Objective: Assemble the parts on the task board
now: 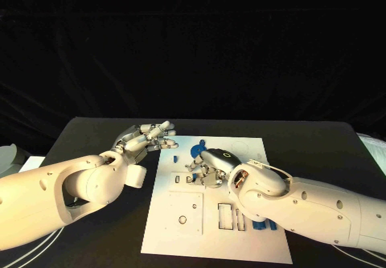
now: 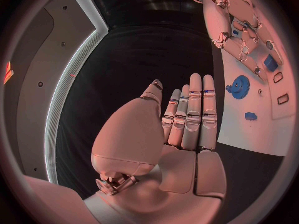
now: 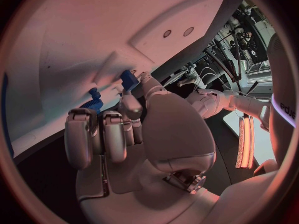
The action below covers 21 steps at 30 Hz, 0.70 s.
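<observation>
Left hand (image 1: 143, 140): silver, many-fingered; fingers (image 2: 193, 112) straight and side by side, thumb alongside, palm bare; holds nothing, touches nothing.
Left hand position: hovers over black table (image 1: 96, 131) just off the far-left edge of the white rectangular task board (image 1: 185, 234); fingertips reach toward the board's far-left corner.
Right hand (image 1: 211, 167): silver, palm down over upper middle of the board; fingers (image 3: 93, 134) curled downward toward the plate.
Right hand grip: small blue block-shaped part (image 3: 129, 79) sits right at the fingertips, apparently pinched between thumb and a finger; contact partly hidden, so hold not fully certain.
Beside right fingertips: blue toothed gear part (image 3: 93, 100) lies on the board, just next to the curled fingers; touching or not, cannot tell.
Gear from other views: round blue gear with stub (image 2: 238, 86) flat on the board, between the two hands; also seen as blue disc (image 1: 197, 149) just beyond the right hand.
Other parts: small blue piece (image 2: 249, 116) on the board near the left fingertips' side; blue square block (image 2: 269, 62) close under the right hand; blue pieces (image 1: 262, 224) standing by the slots at the near-right, partly covered by the right forearm.
Board features: rectangular slots (image 1: 231, 216) and square recessed plate (image 1: 186, 209) near the robot, well apart from both sets of fingers.
Obstruction: right hand's back and wrist cover the spot under its fingers in head view.
</observation>
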{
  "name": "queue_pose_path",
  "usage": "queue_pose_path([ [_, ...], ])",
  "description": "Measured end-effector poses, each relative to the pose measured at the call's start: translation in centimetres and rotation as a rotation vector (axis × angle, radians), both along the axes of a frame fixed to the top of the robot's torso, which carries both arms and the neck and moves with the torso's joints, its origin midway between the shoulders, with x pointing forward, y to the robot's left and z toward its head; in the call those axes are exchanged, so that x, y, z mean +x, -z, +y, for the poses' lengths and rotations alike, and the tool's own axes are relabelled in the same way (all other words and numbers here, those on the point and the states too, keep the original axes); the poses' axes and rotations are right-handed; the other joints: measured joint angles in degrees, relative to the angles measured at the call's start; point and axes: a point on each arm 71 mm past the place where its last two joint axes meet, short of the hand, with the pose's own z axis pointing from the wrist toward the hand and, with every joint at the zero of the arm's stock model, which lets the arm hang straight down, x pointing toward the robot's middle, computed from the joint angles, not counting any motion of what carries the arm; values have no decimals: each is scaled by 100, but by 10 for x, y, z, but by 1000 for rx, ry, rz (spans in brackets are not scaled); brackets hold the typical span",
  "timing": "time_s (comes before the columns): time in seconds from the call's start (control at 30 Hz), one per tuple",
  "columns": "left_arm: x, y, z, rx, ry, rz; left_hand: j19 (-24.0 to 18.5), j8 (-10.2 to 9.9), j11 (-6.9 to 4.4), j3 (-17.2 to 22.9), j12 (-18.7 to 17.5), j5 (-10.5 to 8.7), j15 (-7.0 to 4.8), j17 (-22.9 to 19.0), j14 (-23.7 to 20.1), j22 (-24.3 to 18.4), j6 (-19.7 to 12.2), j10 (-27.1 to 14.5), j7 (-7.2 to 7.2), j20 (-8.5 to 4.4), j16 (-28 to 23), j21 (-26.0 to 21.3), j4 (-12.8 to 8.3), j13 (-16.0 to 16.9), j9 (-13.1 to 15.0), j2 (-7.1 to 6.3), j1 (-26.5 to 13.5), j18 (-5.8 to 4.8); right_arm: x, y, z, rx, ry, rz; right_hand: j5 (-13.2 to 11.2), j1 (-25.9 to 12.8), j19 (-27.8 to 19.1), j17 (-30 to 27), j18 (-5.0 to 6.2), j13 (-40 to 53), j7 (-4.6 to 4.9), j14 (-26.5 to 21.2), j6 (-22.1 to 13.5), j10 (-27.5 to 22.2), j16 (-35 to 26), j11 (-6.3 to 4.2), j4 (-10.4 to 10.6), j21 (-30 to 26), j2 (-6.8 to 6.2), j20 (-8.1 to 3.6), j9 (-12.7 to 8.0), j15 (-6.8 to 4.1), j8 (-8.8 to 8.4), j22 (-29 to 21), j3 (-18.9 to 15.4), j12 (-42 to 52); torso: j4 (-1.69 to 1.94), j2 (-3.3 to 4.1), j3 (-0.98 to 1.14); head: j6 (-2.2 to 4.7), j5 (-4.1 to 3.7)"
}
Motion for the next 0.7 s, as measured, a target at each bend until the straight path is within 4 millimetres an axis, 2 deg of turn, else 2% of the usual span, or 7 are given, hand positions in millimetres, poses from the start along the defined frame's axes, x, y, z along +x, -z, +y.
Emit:
queue_pose_path([
  [0.2,0,0,0,0,-1,0,0,0,0,0,0,0,0,0,0,0,0,0,0,0,0,0,0,0,0,0,0,0,0,-2,-3,22,11,-18,15,22,0,0,0,4,0,0,0,0,0,0,5,0,22,0,0,0,0,4,-77,17,1,0,0,4,3],
  [0.37,1,0,1,2,-3,1,27,0,4,16,0,0,-8,58,34,4,12,5,11,-4,13,1,-16,0,0,31,32,-1,-6,-7,-6,64,-22,-34,-74,-46,0,-1,0,107,29,0,-28,69,0,36,107,0,-46,0,0,0,0,4,-257,199,1,0,2,10,10],
  [0.53,3,2,4,11,-9,5,613,0,-116,0,19,0,-227,503,806,193,115,320,-73,-214,622,412,-32,41,0,30,30,-1,-13,-18,-13,134,-87,-37,-81,-46,0,-1,0,119,27,0,-68,74,0,31,165,0,-46,0,0,0,-22,3,-392,204,-1,-7,2,23,20],
  [0.6,4,3,5,21,-9,9,928,0,-216,-37,154,0,-342,836,1210,339,178,632,-136,-337,1108,701,5,121,2,27,27,-1,-15,-26,-18,166,-106,-36,-81,-46,0,-1,0,117,35,0,-76,74,0,31,179,0,-46,0,0,0,-22,3,-407,204,-4,-12,1,27,20],
  [0.63,4,3,6,32,-7,12,1065,0,-279,-51,237,0,-399,1344,1357,417,219,805,-177,-394,1671,848,19,172,8,2,2,-1,-15,-32,-22,188,-112,-35,-81,-46,-12,-1,0,113,35,0,-76,74,0,31,194,0,-46,12,0,0,-22,3,-421,204,-5,-15,2,34,18],
  [0.7,5,5,6,56,1,19,1314,0,-409,-85,426,0,-487,2968,1450,639,300,1090,-259,-536,3406,1233,54,336,22,-36,-36,-2,-14,-42,-31,220,-110,-31,-57,-46,-20,-1,0,97,35,0,-76,74,0,31,202,0,-46,20,0,0,-22,3,-430,204,-11,-24,1,41,16],
])
